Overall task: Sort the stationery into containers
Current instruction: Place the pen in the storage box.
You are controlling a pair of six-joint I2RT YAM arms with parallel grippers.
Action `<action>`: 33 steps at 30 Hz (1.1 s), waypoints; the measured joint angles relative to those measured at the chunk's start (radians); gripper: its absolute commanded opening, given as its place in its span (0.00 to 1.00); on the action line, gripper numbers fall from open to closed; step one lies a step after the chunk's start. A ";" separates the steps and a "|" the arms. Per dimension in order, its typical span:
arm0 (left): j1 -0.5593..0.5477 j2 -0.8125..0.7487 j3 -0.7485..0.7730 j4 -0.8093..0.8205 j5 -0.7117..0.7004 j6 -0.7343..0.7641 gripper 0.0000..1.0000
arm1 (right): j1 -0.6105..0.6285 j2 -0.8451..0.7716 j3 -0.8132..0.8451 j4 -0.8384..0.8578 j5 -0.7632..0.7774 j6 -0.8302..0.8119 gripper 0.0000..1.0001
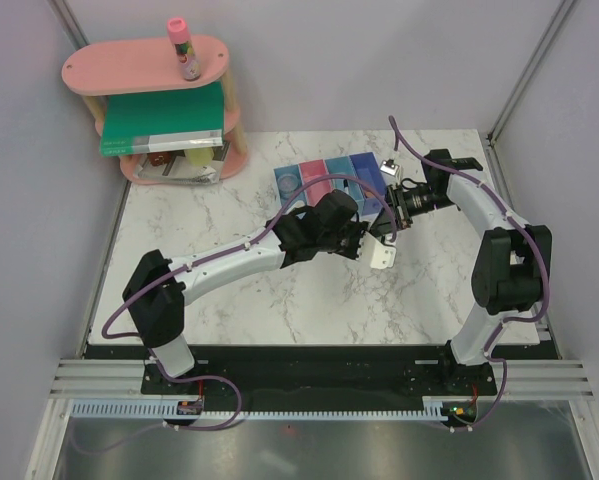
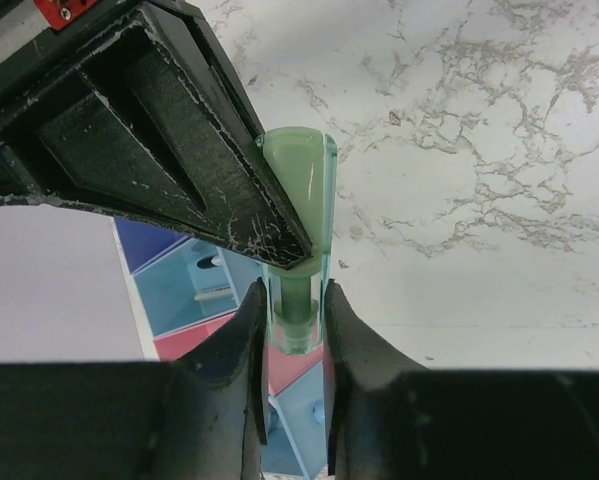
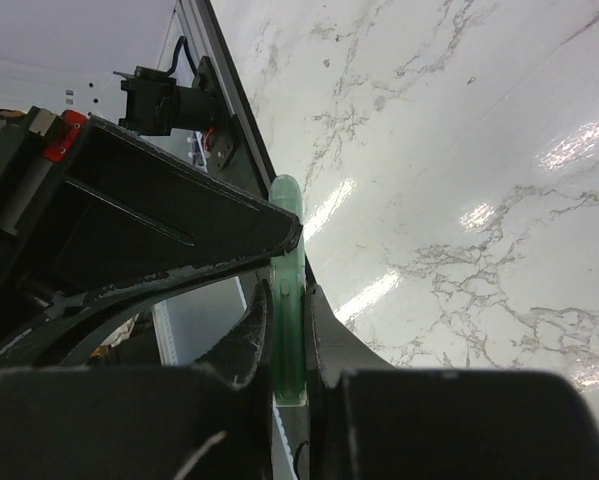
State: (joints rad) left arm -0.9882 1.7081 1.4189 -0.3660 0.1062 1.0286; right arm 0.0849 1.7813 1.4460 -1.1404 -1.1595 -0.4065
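Note:
A translucent green eraser-like piece (image 2: 301,170) (image 3: 288,205) is held above the marble table, and both grippers grip it at once. My left gripper (image 2: 294,300) (image 1: 364,232) is shut on its lower end. My right gripper (image 3: 289,292) (image 1: 384,215) is shut on its broad faces from the other side. The two grippers meet just in front of the containers (image 1: 329,180), a row of four joined bins that also shows below the piece in the left wrist view (image 2: 179,285). A pink-capped tube (image 1: 184,50) stands on top of the pink shelf.
A pink oval two-tier shelf (image 1: 214,55) stands at the back left, with a big green flat book (image 1: 164,115) on its middle tier and small items underneath. A small white stick (image 2: 214,293) lies in one light blue bin.

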 measured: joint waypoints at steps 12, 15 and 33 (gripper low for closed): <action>0.000 -0.027 -0.021 -0.002 -0.098 -0.074 0.91 | 0.011 0.002 0.017 -0.001 0.032 0.000 0.00; 0.001 -0.069 -0.042 -0.021 -0.129 -0.120 0.93 | 0.011 0.018 0.070 0.021 0.078 0.030 0.00; 0.259 -0.112 -0.034 -0.315 -0.068 -0.494 0.94 | 0.033 0.252 0.319 0.666 0.827 0.303 0.00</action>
State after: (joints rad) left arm -0.7288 1.5959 1.3846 -0.6815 0.0383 0.5343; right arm 0.1181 2.0335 1.7645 -0.4740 -0.3321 -0.1032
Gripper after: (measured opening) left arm 0.939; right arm 0.139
